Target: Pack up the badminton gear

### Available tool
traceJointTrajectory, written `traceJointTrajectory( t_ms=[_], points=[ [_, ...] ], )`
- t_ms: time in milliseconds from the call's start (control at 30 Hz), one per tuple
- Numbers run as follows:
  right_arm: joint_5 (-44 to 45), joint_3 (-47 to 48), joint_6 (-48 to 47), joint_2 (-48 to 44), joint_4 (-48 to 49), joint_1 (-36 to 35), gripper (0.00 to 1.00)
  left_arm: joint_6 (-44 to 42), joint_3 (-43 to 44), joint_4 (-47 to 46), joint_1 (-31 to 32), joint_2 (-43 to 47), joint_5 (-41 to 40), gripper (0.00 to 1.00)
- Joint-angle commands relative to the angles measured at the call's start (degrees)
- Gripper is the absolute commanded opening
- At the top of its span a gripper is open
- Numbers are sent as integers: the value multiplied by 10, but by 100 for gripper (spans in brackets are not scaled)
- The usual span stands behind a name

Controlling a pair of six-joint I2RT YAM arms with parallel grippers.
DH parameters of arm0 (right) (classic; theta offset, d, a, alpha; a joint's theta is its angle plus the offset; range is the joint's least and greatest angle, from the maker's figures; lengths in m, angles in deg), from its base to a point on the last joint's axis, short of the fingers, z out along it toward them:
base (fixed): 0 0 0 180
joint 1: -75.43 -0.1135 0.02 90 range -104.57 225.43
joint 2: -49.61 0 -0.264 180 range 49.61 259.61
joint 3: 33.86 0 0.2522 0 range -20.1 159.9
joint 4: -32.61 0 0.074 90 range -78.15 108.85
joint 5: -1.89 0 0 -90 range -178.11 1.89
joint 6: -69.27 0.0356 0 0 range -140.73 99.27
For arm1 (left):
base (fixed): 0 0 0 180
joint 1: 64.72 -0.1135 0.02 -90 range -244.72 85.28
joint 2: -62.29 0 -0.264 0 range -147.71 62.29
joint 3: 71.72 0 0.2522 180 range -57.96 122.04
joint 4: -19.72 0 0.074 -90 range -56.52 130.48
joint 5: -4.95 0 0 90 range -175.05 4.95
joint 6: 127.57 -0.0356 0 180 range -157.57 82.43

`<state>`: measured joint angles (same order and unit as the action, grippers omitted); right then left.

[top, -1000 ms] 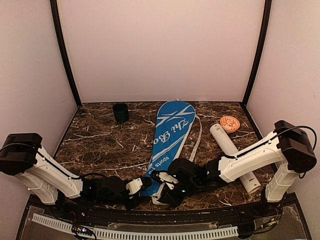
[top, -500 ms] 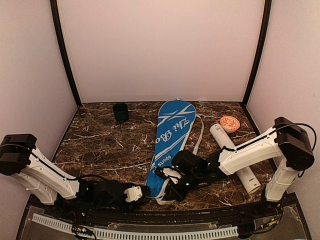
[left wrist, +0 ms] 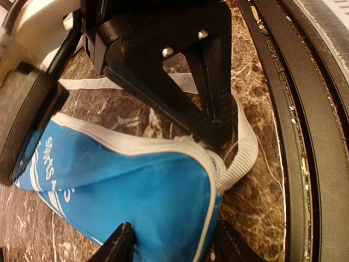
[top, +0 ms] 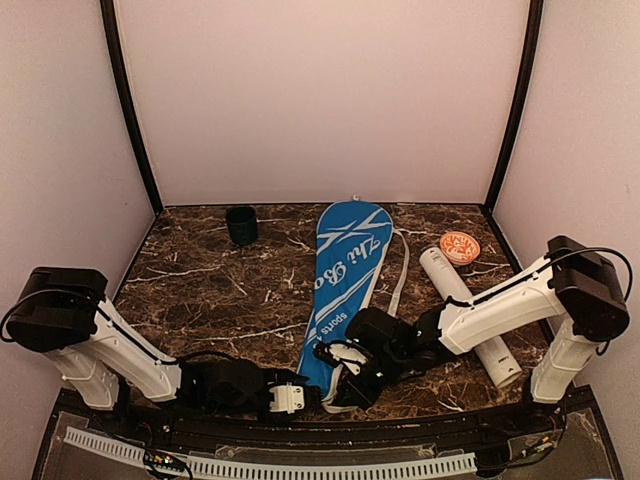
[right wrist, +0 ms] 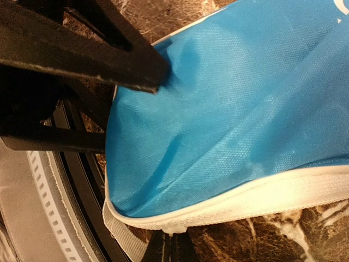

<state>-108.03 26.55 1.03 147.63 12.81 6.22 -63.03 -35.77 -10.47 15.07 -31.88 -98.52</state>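
Since a second ago your left gripper [left wrist: 172, 246] has slid right along the bottom edge of the top view. It now stands spread astride the narrow near end of the blue racket bag [top: 345, 268], which lies centre frame. Your right gripper [left wrist: 211, 142] pinches the bag's white hem. The white tube [top: 468, 305] lies at right. The pinching tips are cropped in their own view, and the bag's inside is hidden

Warm, dim light, softly spread from above.
The overhead view was mildly soft with a pinkish cast; the wrist views blurred dark foreground parts, kept the weave of the blue bag [right wrist: 229, 98] sharp, and caught small glints along the rail [left wrist: 294, 136].
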Motion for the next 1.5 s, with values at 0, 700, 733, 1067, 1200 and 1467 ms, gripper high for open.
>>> traceJointTrajectory(
  t_ms=[0,700,733,1067,1200,1467],
  points=[
    [1,-1,7,5,-7,-14,0,-38,36,-29,2,-44,21,51],
    [23,-21,98,-24,50,-98,1,66,22,-3,-13,-59,6,34],
    [27,-18,95,-20,48,-94,4,70,21,2,-13,-52,6,35],
    [62,-34,66,-123,-1,-26,49,125,9,93,0,57,25,61],
    [59,-29,55,-160,-5,18,68,171,22,147,0,102,27,80],
    [47,-25,52,-252,24,143,99,277,49,275,-58,263,56,99]
  ],
)
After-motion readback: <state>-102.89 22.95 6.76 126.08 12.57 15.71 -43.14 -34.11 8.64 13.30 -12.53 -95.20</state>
